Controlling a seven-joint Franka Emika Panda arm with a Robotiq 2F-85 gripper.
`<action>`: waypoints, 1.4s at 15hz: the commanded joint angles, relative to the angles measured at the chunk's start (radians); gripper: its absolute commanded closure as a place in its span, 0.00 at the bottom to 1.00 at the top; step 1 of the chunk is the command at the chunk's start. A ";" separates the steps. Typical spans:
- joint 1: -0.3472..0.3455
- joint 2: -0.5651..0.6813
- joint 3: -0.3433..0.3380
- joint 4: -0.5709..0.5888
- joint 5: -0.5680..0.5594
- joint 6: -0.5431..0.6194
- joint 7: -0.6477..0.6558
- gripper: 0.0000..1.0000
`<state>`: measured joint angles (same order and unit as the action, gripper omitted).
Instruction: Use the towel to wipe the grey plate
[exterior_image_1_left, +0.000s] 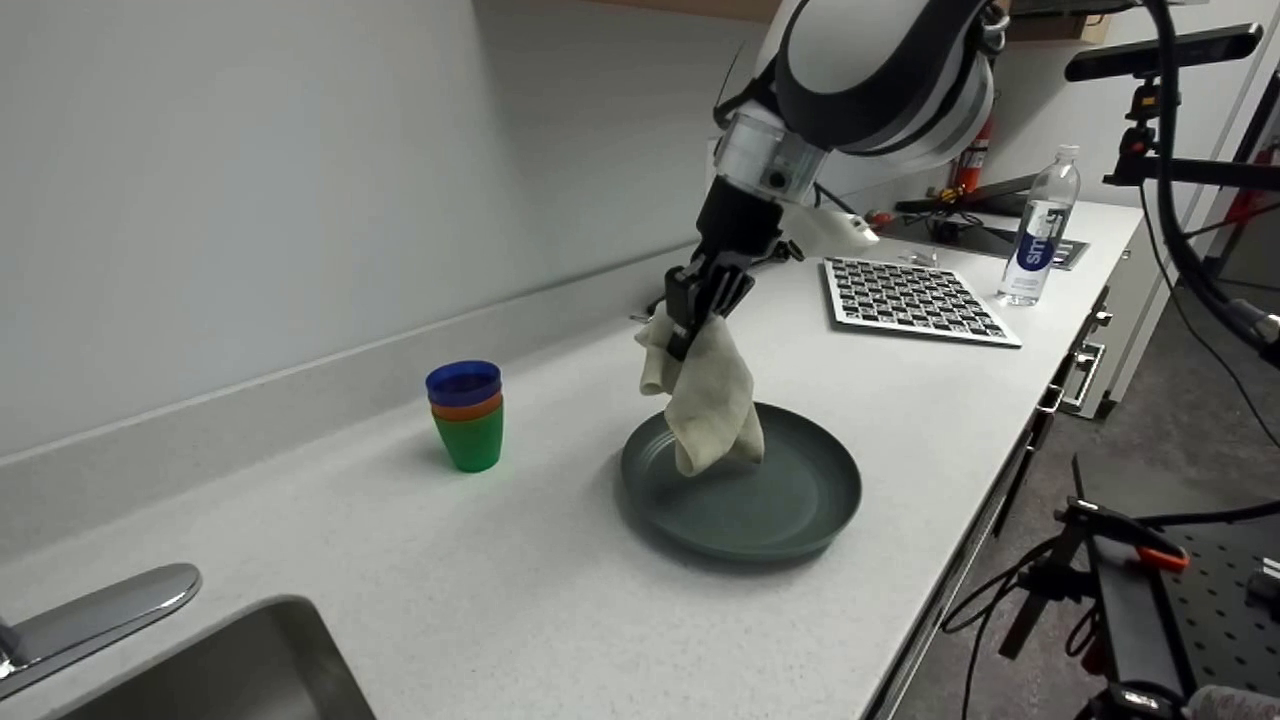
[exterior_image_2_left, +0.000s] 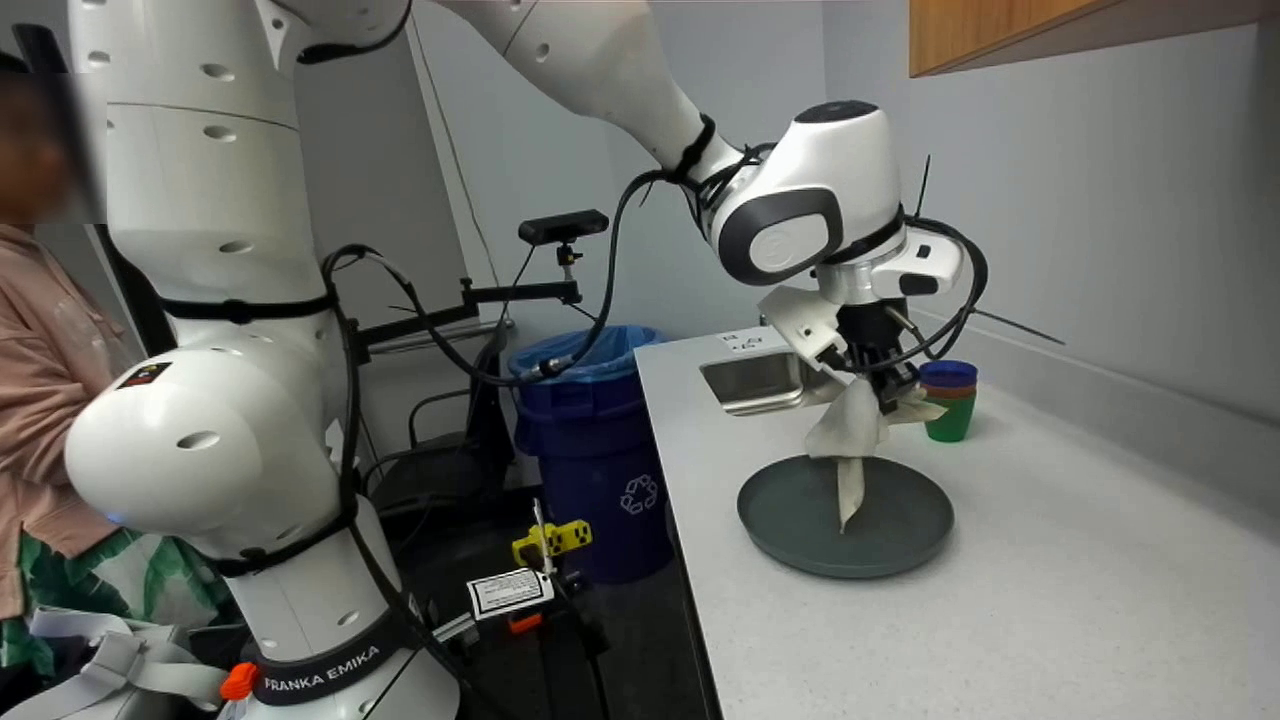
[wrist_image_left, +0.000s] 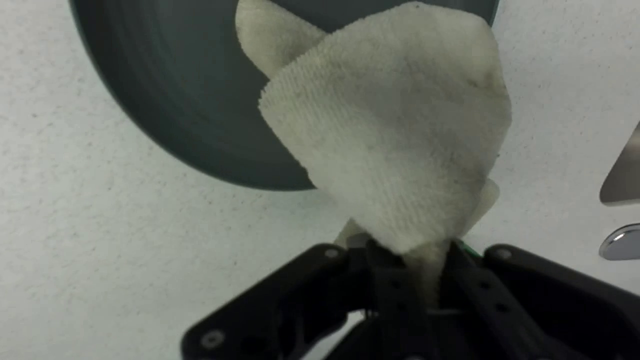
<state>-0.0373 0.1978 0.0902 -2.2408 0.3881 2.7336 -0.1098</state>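
Pinching the towel (wrist_image_left: 390, 120) in my tool (wrist_image_left: 410, 252), which is closed on a gathered fold, I hold it over the grey plate (exterior_image_1_left: 790, 500); whether its loose end touches, I cannot tell. The plate lies flat on the tabletop (exterior_image_1_left: 560, 620), nearer the open long edge than the one along the wall (exterior_image_1_left: 300, 200). Because the cloth hangs limp, lowering it too little would only brush the surface, while too much could fold it aside and press my hard tool into the plate. A sideways push may slide the plate towards the open edge, since nothing braces it, and a slight pinch could let the towel drag loose. The stacked cups (exterior_image_1_left: 468, 415) stand nearer the walled edge, so a wide sweep that way risks toppling them. I have more room lengthwise: towards the short edge by the sink (exterior_image_1_left: 235, 675), or towards the checkered board (exterior_image_1_left: 915, 298).
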 joint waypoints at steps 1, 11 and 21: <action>-0.033 0.069 0.034 0.036 0.084 -0.039 -0.081 0.98; -0.020 0.174 -0.072 0.001 -0.128 -0.193 0.049 0.98; 0.037 0.195 -0.216 0.050 -0.503 -0.206 0.307 0.98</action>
<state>-0.0203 0.3730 -0.1129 -2.2224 -0.0855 2.4959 0.1482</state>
